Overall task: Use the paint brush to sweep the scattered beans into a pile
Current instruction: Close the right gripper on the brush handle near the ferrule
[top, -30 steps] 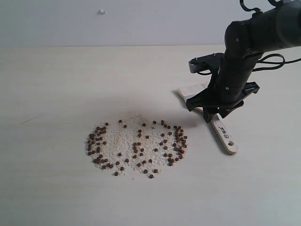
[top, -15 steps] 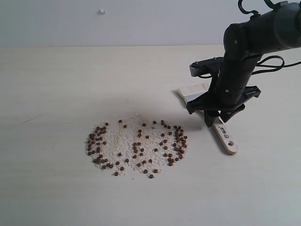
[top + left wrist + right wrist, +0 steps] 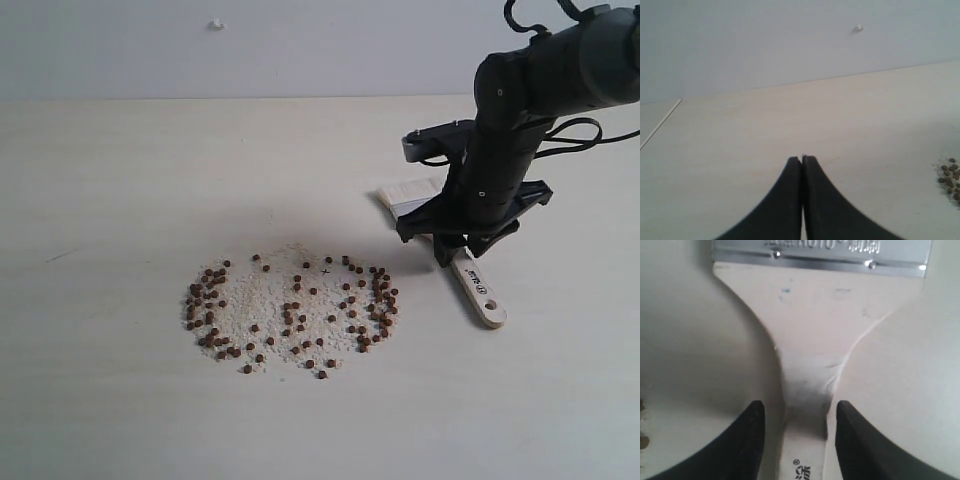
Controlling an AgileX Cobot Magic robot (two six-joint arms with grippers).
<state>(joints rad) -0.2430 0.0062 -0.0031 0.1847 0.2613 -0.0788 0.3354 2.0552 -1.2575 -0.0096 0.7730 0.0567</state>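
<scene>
The beans (image 3: pixel 290 310) lie scattered on a patch of pale crumbs at the table's middle; a few beans (image 3: pixel 950 175) show at the edge of the left wrist view. The paint brush (image 3: pixel 478 290) lies flat on the table to their right, bristles (image 3: pixel 408 193) toward the back. My right gripper (image 3: pixel 452 245) is down over the brush's handle neck. In the right wrist view the gripper (image 3: pixel 800 412) is open, one finger on each side of the wooden handle (image 3: pixel 807 405), with small gaps to it. The silver ferrule (image 3: pixel 820 252) is beyond. My left gripper (image 3: pixel 802 160) is shut and empty, over bare table.
A small white speck (image 3: pixel 216 24) lies at the far back. The pale tabletop (image 3: pixel 120 180) stretches wide around the crumb patch. A black cable (image 3: pixel 590 130) loops behind the right arm.
The right arm has settled lower over the brush handle. The brush and beans have not moved.
</scene>
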